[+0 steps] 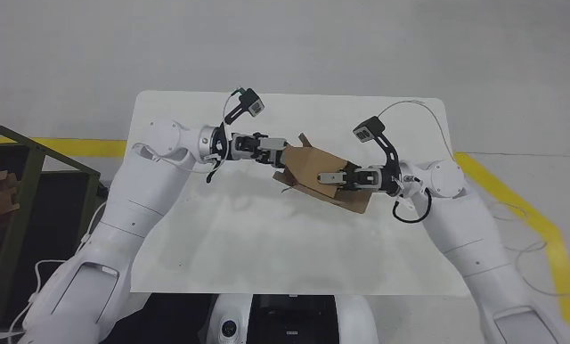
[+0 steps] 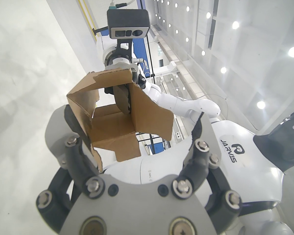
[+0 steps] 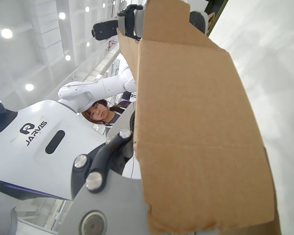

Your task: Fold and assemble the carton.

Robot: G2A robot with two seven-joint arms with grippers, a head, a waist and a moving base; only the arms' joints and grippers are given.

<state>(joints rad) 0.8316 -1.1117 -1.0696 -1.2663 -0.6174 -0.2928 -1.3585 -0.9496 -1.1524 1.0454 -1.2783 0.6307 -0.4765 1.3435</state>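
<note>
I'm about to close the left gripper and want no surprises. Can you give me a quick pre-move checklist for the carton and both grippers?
1. Right gripper grips carton: ok, pinching one wall.
2. Left gripper open: ok, fingers spread either side of the carton's end.
3. Carton opened to a tube: ok.
4. End flaps folded in: not ok, they stick out.
5. Carton clear of table: ok.

Glossy white arms (image 1: 134, 197) with black wrist cameras (image 2: 127, 24), grey screw-studded plates (image 2: 137, 196) behind black-padded jaws, a white cable (image 2: 126, 3)
</note>
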